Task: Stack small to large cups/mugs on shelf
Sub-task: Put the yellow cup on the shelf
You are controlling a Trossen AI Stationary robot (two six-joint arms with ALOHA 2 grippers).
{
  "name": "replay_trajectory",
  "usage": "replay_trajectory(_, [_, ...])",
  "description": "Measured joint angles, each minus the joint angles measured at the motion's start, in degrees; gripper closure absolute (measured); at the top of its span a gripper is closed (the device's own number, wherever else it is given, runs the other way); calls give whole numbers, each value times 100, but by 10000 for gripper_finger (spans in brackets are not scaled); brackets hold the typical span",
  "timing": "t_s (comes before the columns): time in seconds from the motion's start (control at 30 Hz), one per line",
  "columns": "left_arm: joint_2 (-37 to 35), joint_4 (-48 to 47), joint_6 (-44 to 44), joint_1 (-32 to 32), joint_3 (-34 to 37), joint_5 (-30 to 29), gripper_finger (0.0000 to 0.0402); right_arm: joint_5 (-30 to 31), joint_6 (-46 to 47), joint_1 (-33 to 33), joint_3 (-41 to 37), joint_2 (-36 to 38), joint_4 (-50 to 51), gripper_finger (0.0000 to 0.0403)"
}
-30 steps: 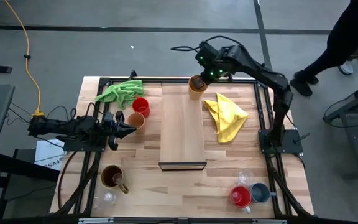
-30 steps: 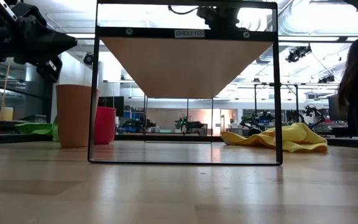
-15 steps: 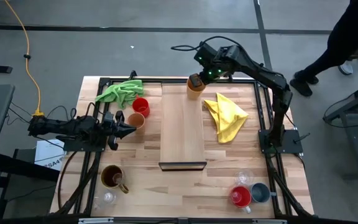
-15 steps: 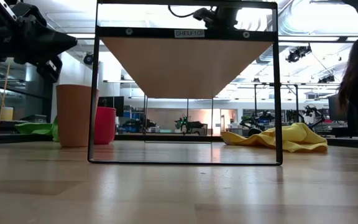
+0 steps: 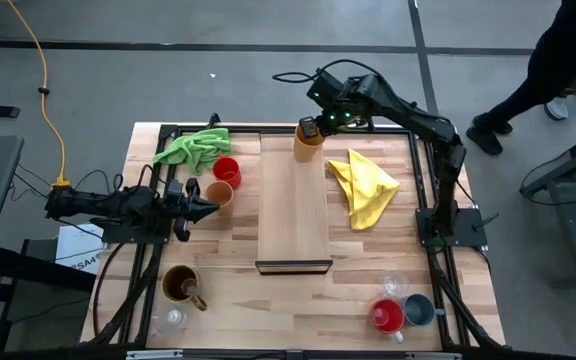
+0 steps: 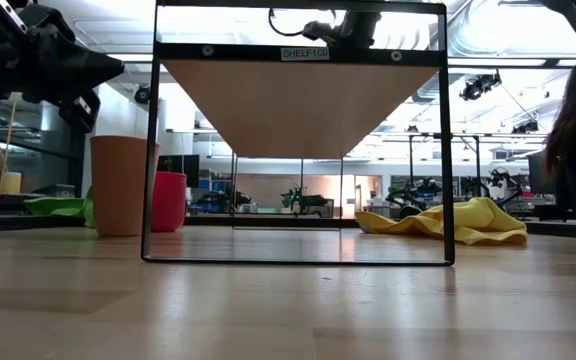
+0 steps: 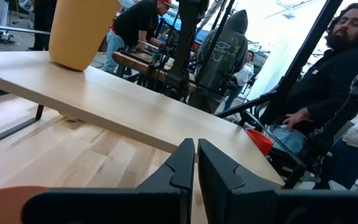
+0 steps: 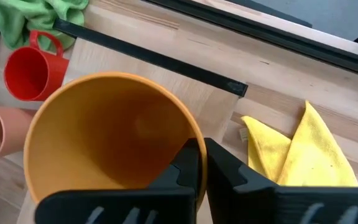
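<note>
The orange tumbler point(image 5: 308, 141) is at the far end of the light-wood shelf point(image 5: 293, 215), with my right gripper point(image 5: 311, 125) shut on it. Whether its base touches the shelf board point(image 7: 123, 112) I cannot tell. The peach tumbler point(image 5: 219, 194) and a red mug point(image 5: 226, 170) stand on the table left of the shelf. My left gripper point(image 5: 213, 208) waits shut beside the peach tumbler, pointing level at the shelf. The brown mug point(image 5: 181, 285) and a clear glass point(image 5: 173, 318) stand near left. Another red mug point(image 5: 386, 315), the grey-blue mug point(image 5: 418, 308) and a clear glass point(image 5: 393, 286) stand near right. My right gripper holds the orange tumbler by its rim point(image 8: 190, 134), one finger point(image 8: 182, 171) inside the cup and the other outside the wall. The fingers come steeply from above and from the far side. The tumbler hangs roughly upright, mouth up, below the fingers.
A green cloth point(image 5: 193, 148) lies at the far left, next to the red mug. A yellow cloth point(image 5: 363, 188) lies right of the shelf. The shelf stands on a dark frame point(image 6: 150, 150). People stand beyond the table point(image 7: 328, 93).
My right gripper has rolled about its own pointing line and swung the orange tumbler a little toward the table's left, from the shelf's far right corner further over its far end. The tumbler stays upright in the hold.
</note>
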State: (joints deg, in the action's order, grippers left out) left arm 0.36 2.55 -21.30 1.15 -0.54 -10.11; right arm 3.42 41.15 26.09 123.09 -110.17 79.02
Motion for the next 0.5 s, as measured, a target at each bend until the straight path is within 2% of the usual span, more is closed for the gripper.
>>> replay_trajectory(0.5, [0,0,0,0,0,2,392,44,-192,15,442,-20,53,403])
